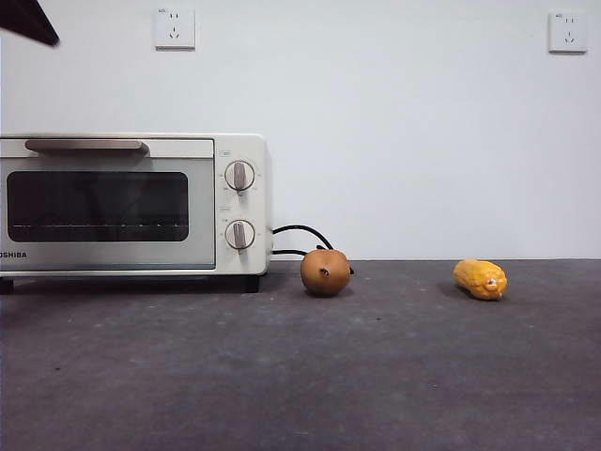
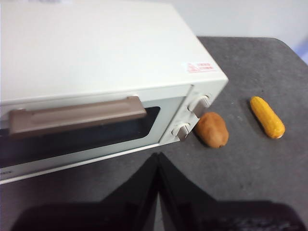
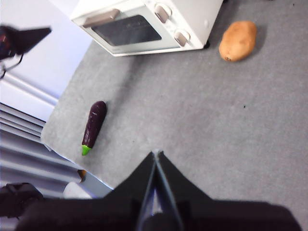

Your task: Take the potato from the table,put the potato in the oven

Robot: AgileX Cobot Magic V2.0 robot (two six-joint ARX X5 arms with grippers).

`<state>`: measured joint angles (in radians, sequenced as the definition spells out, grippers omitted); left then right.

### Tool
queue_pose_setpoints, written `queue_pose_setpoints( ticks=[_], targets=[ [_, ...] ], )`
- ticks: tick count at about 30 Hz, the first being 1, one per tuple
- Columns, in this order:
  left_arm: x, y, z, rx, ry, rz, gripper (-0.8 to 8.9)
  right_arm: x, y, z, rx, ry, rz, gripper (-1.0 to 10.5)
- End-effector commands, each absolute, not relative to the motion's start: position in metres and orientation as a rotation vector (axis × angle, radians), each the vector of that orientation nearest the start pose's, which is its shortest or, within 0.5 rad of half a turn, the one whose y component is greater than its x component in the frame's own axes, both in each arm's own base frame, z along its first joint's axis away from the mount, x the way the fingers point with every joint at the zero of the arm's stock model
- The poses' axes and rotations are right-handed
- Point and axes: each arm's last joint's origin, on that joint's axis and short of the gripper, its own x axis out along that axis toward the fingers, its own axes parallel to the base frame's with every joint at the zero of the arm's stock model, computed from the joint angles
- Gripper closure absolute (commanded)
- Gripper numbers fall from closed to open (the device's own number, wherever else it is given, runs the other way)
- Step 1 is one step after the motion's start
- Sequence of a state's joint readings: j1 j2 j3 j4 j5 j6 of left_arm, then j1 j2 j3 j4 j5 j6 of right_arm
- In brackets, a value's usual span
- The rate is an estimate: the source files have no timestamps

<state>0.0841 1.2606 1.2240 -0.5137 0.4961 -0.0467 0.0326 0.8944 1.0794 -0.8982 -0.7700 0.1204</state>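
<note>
One potato [image 1: 325, 272] beside oven [image 1: 131, 202].

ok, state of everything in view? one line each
oven: door shut, nothing visible inside through the glass
potato: on the table beside the oven's knob end, ungrasped
corn: lying on the table, apart from the potato
eggplant: lying on the table in front of the oven
left pincer: shut, empty, near the oven door
right pincer: shut, empty, above the table
</note>
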Motion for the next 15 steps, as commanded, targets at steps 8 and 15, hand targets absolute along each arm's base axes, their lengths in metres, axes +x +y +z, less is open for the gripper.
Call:
queue_pose_setpoints(
  ticks=[8, 15],
  targets=[
    [0.322, 0.063, 0.332, -0.436, 0.645, -0.376, 8.21, 0.15, 0.025, 0.355, 0.357, 0.738, 0.74, 9.6],
    [0.333, 0.08, 0.321, -0.454, 0.613, -0.396, 8.21, 0.15, 0.025, 0.355, 0.361, 0.741, 0.737, 9.6]
  ],
)
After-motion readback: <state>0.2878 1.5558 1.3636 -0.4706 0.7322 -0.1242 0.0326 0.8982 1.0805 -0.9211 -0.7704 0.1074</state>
